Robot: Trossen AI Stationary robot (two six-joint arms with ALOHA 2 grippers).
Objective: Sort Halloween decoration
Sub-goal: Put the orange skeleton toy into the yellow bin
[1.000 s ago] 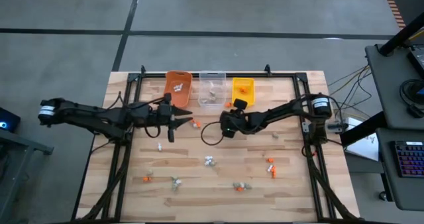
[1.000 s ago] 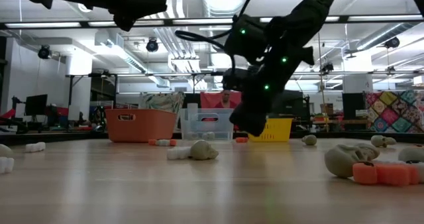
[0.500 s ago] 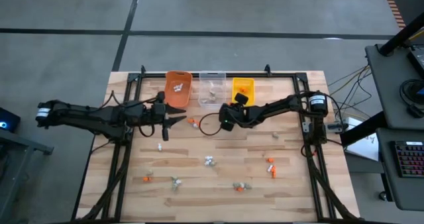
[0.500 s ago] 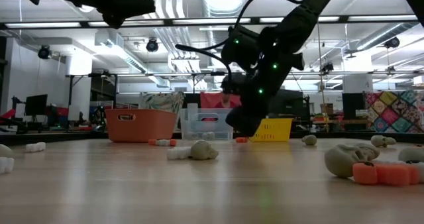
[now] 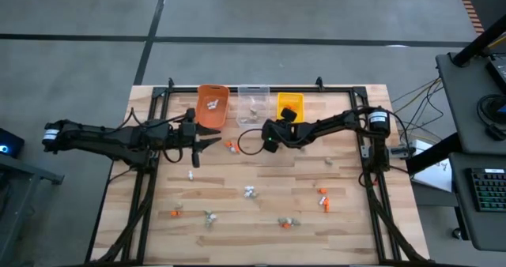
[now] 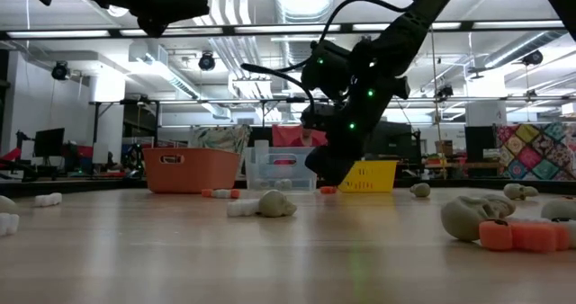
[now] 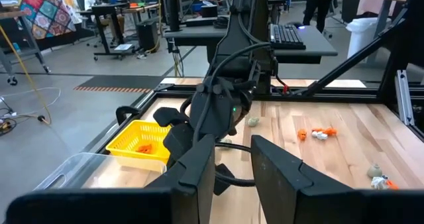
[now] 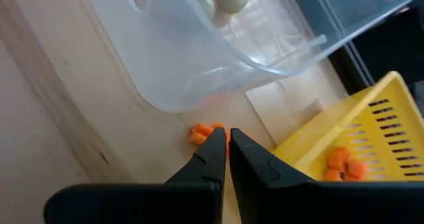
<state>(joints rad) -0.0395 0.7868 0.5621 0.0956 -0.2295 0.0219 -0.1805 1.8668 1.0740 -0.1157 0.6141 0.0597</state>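
Small Halloween trinkets lie scattered on the wooden table, orange [image 5: 322, 197], white [image 5: 249, 191] and grey-tan [image 5: 286, 221]. One orange trinket [image 8: 201, 132] lies on the table between the near ends of the clear bin [image 5: 253, 106] and the yellow bin [image 5: 289, 105]. My right gripper [image 5: 270, 131] is shut and slants down toward the far edge, its tips [image 8: 224, 135] right beside that trinket. My left gripper [image 5: 212, 143] hovers open above the table near the orange bin [image 5: 213, 103], with nothing between its fingers [image 7: 199, 164]. My right gripper's shut fingertips [image 8: 215, 139] stand right next to the orange trinket's side [image 8: 211, 130], slanting down from the near right. I cannot tell whether they touch it. The trinket lies flat on the table.
All three bins stand in a row at the far edge and hold some trinkets. Two orange trinkets [image 5: 231, 146] lie between the two grippers. A black frame rail [image 5: 150, 164] runs along each side of the table. A big grey-tan trinket [image 6: 472, 216] lies close to the low camera.
My right gripper, still shut, has swung toward the far edge, in toward the gap between the clear and yellow bins. My left gripper has drawn back a little toward the table's left and then kept still.
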